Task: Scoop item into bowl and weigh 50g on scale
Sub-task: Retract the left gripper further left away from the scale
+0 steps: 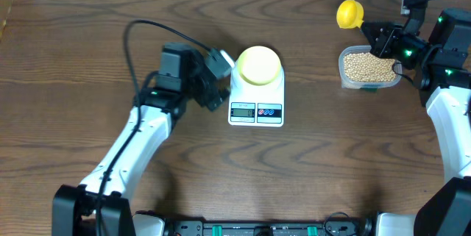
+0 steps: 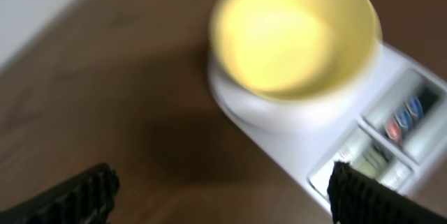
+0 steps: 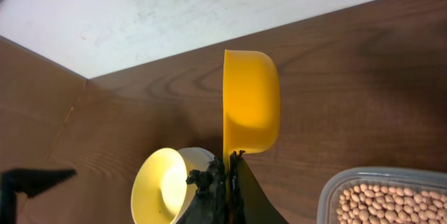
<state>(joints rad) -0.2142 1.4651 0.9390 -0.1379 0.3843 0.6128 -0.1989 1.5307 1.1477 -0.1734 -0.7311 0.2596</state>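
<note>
pale yellow bowl point(image 1: 258, 65) sat empty on the white scale point(image 1: 256, 111) mid-table point(image 1: 73, 45), ready for weighing. left gripper point(image 1: 218, 81) hovered wide open and empty-handed just beside the scale's left edge. toward the far right corner, right gripper point(image 1: 375, 37) pinched the empty yellow scoop point(image 1: 349, 13) by its handle, beside the tub point(image 1: 368, 84) of beans point(image 1: 366, 65), seemingly poised for a dip.

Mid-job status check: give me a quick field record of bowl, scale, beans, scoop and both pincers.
bowl: pale yellow, empty, on the scale
scale: table centre, display reads 0
beans: in the clear tub, right side
scoop: yellow, held just beyond the tub, no beans visible in it
left pincer: open, beside the scale's left edge
right pincer: shut on the scoop handle
</note>
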